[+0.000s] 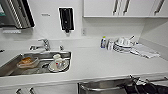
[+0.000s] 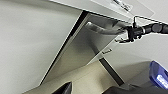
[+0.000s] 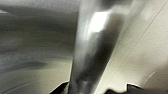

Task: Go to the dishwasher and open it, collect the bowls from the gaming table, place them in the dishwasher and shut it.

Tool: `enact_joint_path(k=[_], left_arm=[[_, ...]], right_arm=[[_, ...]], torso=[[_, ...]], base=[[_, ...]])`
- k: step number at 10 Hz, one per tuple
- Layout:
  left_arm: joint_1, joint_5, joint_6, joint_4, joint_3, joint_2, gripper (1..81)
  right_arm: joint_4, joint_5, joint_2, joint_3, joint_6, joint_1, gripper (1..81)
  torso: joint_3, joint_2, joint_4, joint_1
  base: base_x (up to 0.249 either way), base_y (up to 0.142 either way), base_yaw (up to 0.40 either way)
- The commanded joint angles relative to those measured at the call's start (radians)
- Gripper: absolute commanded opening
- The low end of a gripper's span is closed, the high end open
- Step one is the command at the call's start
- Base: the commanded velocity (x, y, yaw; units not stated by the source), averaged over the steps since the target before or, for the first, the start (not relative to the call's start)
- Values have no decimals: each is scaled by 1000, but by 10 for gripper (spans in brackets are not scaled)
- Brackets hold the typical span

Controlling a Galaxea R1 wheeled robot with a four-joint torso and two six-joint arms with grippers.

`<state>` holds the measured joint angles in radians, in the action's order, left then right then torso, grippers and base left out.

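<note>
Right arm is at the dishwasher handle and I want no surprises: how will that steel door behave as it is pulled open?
The dishwasher door is still shut below the counter, and it likely swings down stiffly on a bottom hinge. Its glossy round handle looks slippery. The right gripper sits at its end and may slide off.

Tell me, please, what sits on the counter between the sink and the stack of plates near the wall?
In the head view, between the sink and the stack of plates stands a small bottle with a blue label; a small white container stands beside it.
</note>
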<state>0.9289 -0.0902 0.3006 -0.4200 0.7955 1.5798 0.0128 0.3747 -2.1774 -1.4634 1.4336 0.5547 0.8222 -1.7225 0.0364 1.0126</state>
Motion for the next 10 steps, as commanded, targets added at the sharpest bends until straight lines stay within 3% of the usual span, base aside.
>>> enact_joint_path(k=[1, 6, 9, 10], left_arm=[[-71, 4, 2, -11, -22, -44, 811], [-71, 4, 2, -11, -24, -49, 811], [-71, 9, 2, -11, -24, -46, 811], [-71, 10, 2, -11, -24, -47, 811]], right_arm=[[21, 222, 45, 19, -1, -58, 811], [18, 221, 37, 17, 7, -54, 811], [21, 162, 29, 12, 122, -14, 811], [21, 156, 23, 6, 130, -9, 811]], torso=[[0, 0, 0, 0], [0, 0, 0, 0], [0, 0, 0, 1], [0, 1, 0, 1]], base=[[-67, 0, 0], [-73, 0, 0], [-72, 0, 0], [-72, 0, 0]])
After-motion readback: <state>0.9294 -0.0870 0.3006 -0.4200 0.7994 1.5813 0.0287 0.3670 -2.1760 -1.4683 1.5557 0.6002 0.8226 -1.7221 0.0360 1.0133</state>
